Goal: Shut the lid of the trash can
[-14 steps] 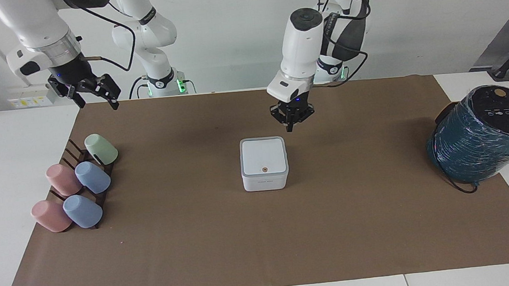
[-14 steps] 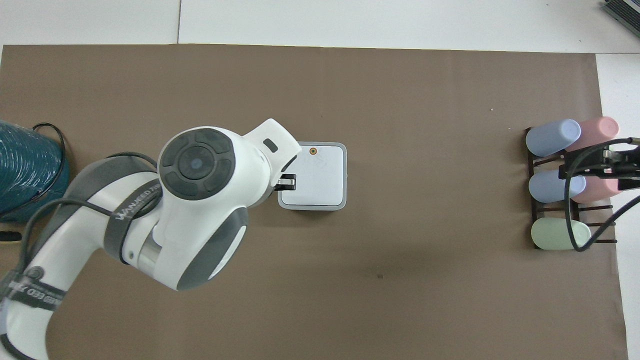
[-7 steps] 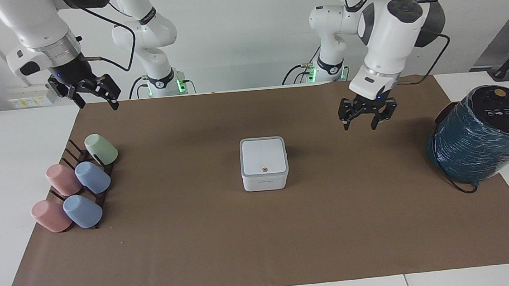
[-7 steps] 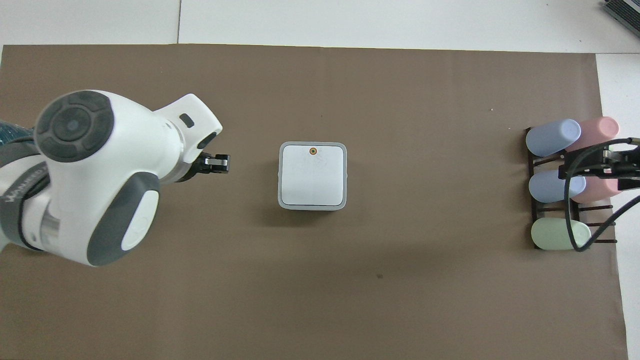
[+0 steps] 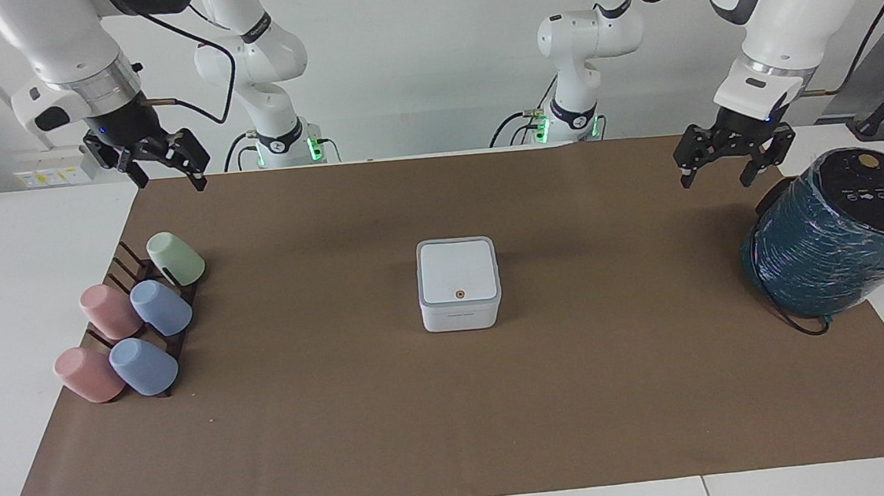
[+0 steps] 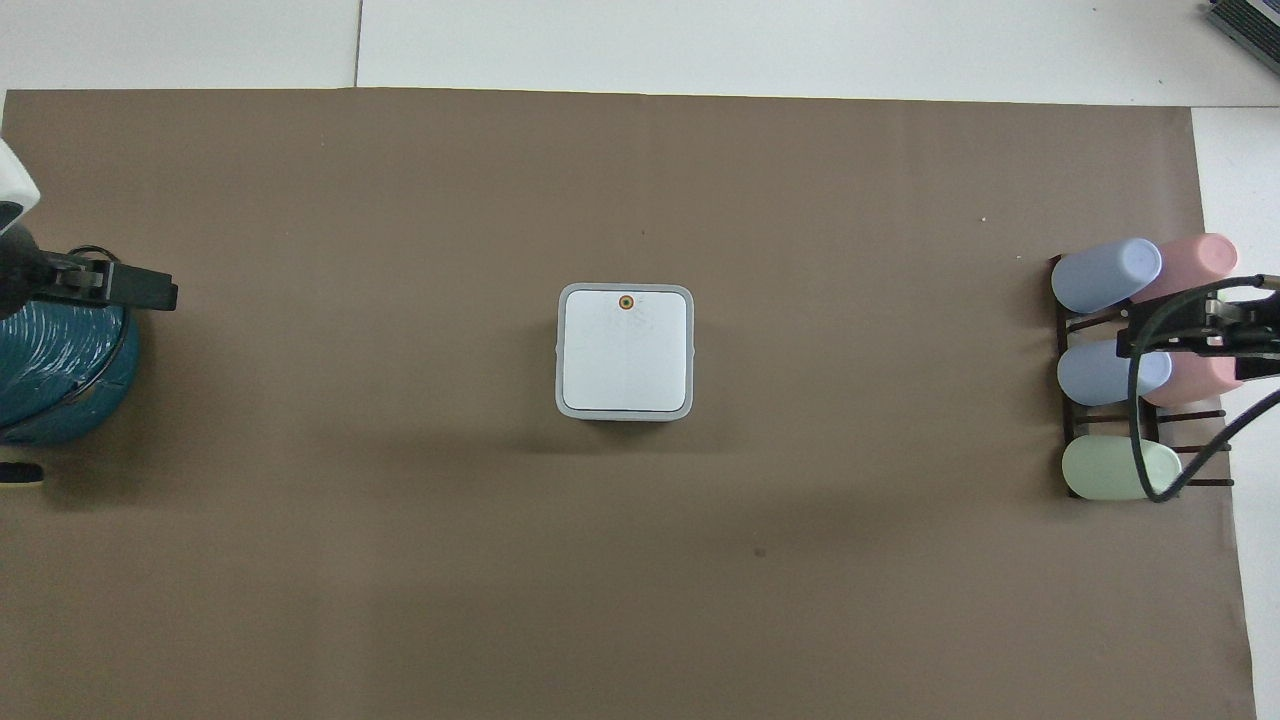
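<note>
The small white trash can (image 5: 461,317) stands on the middle of the brown mat. Its square white lid (image 5: 458,270) with grey rim lies flat and shut on top, with the orange dot on the edge farther from the robots; the lid also shows in the overhead view (image 6: 625,350). My left gripper (image 5: 718,176) is open and empty, raised over the mat beside the teal cylinder and well apart from the can; it also shows in the overhead view (image 6: 140,290). My right gripper (image 5: 168,177) is open and empty and waits raised over the cup rack (image 6: 1200,335).
A large teal wrapped cylinder (image 5: 836,241) lies at the left arm's end of the table (image 6: 50,370). A dark rack of several pastel cups (image 5: 133,327) sits at the right arm's end (image 6: 1110,370). The brown mat (image 5: 457,436) covers most of the table.
My left gripper has moved away from just above the can's lid toward the left arm's end of the table, rising and opening. The lid stays shut. The right arm has not moved.
</note>
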You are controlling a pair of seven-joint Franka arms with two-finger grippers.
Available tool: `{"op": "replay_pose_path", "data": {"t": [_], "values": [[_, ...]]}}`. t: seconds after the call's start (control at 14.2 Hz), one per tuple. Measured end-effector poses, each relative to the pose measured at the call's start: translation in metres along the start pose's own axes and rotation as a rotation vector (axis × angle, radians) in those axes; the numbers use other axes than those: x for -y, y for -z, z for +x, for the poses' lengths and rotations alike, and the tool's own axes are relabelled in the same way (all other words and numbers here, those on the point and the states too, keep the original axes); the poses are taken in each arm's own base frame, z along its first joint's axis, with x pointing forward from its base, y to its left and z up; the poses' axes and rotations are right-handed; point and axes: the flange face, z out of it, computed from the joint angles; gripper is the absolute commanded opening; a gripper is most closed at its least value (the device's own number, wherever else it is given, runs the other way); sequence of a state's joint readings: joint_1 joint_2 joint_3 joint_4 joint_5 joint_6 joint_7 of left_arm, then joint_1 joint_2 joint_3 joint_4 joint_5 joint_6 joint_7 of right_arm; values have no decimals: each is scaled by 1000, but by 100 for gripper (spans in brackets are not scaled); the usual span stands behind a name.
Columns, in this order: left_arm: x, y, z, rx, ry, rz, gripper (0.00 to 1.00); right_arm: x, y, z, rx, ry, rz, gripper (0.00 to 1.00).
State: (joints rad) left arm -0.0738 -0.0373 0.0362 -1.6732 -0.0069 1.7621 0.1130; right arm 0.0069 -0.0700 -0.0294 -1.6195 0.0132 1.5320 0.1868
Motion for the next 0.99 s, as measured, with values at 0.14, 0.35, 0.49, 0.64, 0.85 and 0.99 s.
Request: {"op": "replay_pose_path", "data": {"t": [0.14,0.35,0.49,0.64,0.85,0.99], "values": [[10,15,-2,4,18,2,100,0,0,0,0,0,0,100],[15,30,-4,28,28,0,100,0,0,0,1,0,0,100],[15,34,-4,44,28,-2,100,0,-1,0,1,0,0,100],[19,35,-7,65,36,-4,100,0,-1,0,2,0,0,100],[30,37,-10,76,56,-4,100,0,-1,0,2,0,0,100],[32,37,-11,77,64,-4,100,0,-1,0,2,0,0,100]]}}
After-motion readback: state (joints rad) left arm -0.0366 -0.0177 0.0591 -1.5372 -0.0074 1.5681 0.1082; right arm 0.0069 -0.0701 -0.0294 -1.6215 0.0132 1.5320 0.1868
